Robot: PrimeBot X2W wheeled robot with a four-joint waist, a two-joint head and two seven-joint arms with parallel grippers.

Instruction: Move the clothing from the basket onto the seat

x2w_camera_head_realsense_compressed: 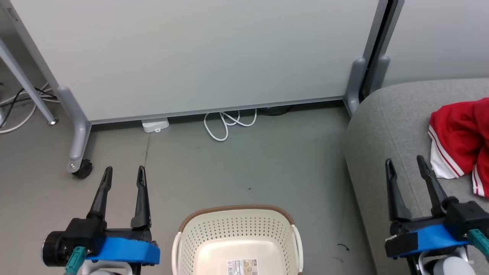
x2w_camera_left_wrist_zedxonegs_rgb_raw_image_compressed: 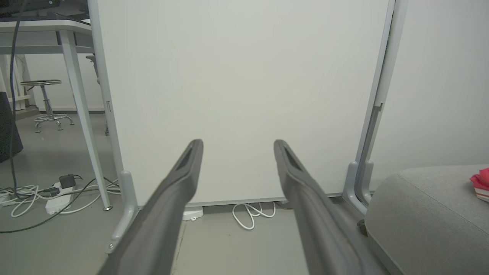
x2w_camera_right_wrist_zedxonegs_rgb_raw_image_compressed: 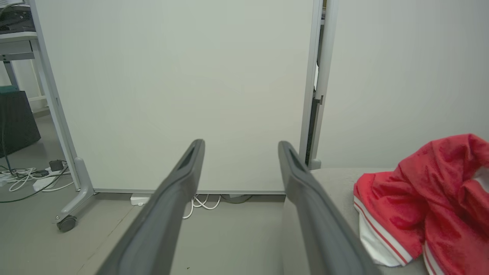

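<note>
Red clothing (x2w_camera_head_realsense_compressed: 460,141) with white panels and stripes lies crumpled on the grey seat (x2w_camera_head_realsense_compressed: 386,126) at the right; the right wrist view shows the clothing (x2w_camera_right_wrist_zedxonegs_rgb_raw_image_compressed: 428,206) there too. The cream basket (x2w_camera_head_realsense_compressed: 237,244) with a brown rim stands on the floor at the bottom centre, and only a label shows on its bottom. My left gripper (x2w_camera_head_realsense_compressed: 124,173) is open above the floor left of the basket. My right gripper (x2w_camera_head_realsense_compressed: 405,162) is open over the seat's near left part, just left of the clothing. Neither gripper holds anything.
A white partition panel (x2w_camera_head_realsense_compressed: 198,57) on grey wheeled feet (x2w_camera_head_realsense_compressed: 78,152) stands across the back. White cables (x2w_camera_head_realsense_compressed: 227,122) and a small white box (x2w_camera_head_realsense_compressed: 154,125) lie at its base. A desk leg (x2w_camera_head_realsense_compressed: 26,84) and more cables are at the far left.
</note>
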